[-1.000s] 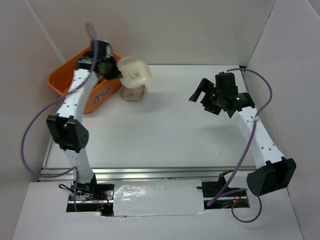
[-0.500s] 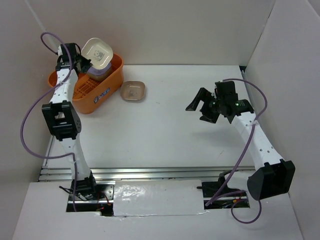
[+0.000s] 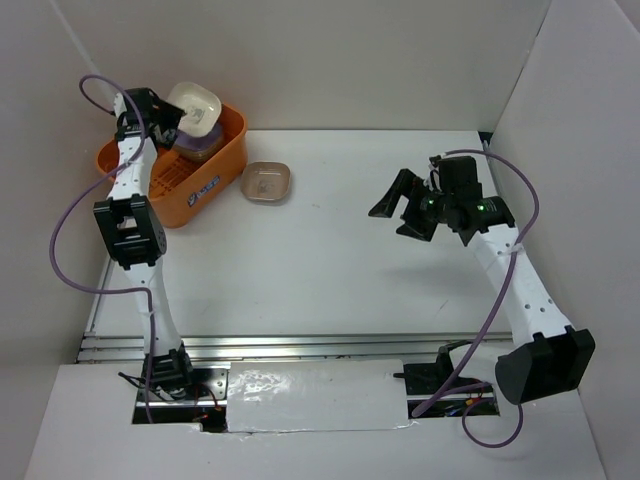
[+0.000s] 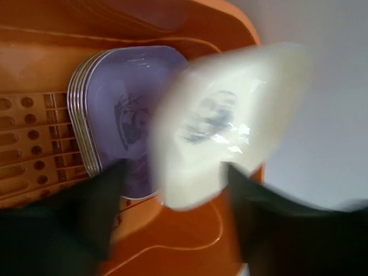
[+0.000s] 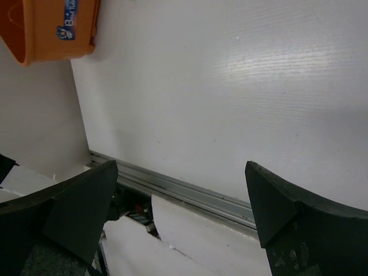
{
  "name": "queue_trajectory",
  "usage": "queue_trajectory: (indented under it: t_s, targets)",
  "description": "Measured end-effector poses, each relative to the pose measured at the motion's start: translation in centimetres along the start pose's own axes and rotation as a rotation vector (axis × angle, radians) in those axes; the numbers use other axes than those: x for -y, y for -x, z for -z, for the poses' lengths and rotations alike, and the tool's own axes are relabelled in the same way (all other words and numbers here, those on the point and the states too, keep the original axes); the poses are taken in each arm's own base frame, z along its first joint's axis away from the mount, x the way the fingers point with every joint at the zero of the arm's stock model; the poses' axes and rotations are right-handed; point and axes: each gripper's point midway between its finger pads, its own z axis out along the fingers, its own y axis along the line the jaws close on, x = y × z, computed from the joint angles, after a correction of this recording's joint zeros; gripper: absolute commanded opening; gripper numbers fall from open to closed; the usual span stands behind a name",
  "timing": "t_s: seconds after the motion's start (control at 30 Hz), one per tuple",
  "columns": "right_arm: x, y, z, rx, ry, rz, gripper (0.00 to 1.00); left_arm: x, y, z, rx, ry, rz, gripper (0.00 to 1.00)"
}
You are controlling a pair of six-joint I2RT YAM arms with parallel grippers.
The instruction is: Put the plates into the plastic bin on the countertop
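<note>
Easing the cream plate [image 4: 230,121] flat onto the lavender stack [image 4: 118,115] looks wisest. Blur hides whether left pincer [image 4: 172,178] grips; right pincer [image 5: 179,167] spread.

- Back wall [image 3: 350,60]: plain white panel, upright along the far edge of the counter [image 3: 330,250]; unmarked.
- Left wall [image 3: 40,250]: plain white panel closing off the left side; also seen in the right wrist view as a bare white face.
- Right wall [image 3: 590,150]: plain white panel, meeting the back wall at a vertical corner seam.
- Front board [image 3: 320,440]: flat white sheet across the near edge.
- Glossy strip [image 3: 300,385]: wrinkled, shiny, lying along the board's far edge, between the cut-outs.
- Left cut-out [image 3: 210,412] and right cut-out [image 3: 480,405]: rectangular notches in the board, dark inside.
</note>
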Motion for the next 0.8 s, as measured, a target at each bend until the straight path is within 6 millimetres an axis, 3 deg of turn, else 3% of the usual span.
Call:
queue_trajectory:
  t_s: [0.03, 0.23, 0.33, 0.43, 0.5, 0.57, 0.63, 0.7, 0.8]
  targets:
    - [-0.4, 0.3, 0.2, 0.009, 0.009, 0.008, 1.00, 0.1, 0.0, 0.1, 0.000, -0.002, -0.006, 0.99]
    - [-1.8, 0.9, 0.3, 0.022, 0.040, 0.034, 1.00, 1.0, 0.5, 1.2, 0.017, -0.008, -0.055, 0.99]
    - [-1.7, 0.5, -1.2, -0.021, 0.035, 0.024, 1.00, 2.5, 1.1, 4.0, 0.035, -0.001, -0.113, 0.99]
    - [-1.7, 0.0, -2.8, -0.059, 0.025, 0.011, 1.00, 5.9, 0.9, 9.4, 0.064, -0.026, -0.171, 0.99]
    - [-1.8, -0.3, -3.5, -0.075, 0.026, 0.008, 1.00, 8.8, -1.1, 14.3, 0.066, -0.068, -0.211, 0.99]
    - [-2.1, -0.4, -3.9, -0.081, 0.032, 0.005, 1.00, 11.3, -4.9, 19.3, 0.020, -0.115, -0.227, 0.99]
    - [-2.3, -0.4, -4.0, -0.083, 0.039, 0.002, 1.00, 12.6, -9.0, 22.7, -0.052, -0.146, -0.230, 0.99]
    - [-2.7, -0.3, -3.9, -0.083, 0.055, -0.002, 1.00, 12.5, -13.3, 24.2, -0.135, -0.139, -0.211, 0.99]
    - [-3.3, 0.1, -3.5, -0.067, 0.082, -0.012, 1.00, 8.5, -18.1, 22.4, -0.206, -0.003, -0.188, 0.99]
